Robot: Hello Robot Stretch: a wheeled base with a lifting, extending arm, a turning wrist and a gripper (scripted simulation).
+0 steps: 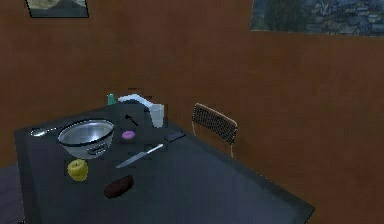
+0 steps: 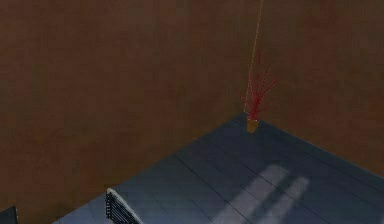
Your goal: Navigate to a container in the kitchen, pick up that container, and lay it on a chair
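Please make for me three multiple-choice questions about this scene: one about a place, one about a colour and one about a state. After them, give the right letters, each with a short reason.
1. Where does the metal bowl stand?
A. on the dark table
B. on the floor
C. on a shelf on the wall

2. What colour is the round fruit in front of the bowl?
A. red
B. blue
C. yellow

3. How is the knife placed?
A. standing upright inside the bowl
B. lying flat on the table
C. hanging on the wall

Answers:
1 A: in the forward view the bowl rests on the tabletop, toward its left end.
2 C: the fruit is plainly yellow against the dark top.
3 B: the knife lies flat on the tabletop, to the right of the bowl.
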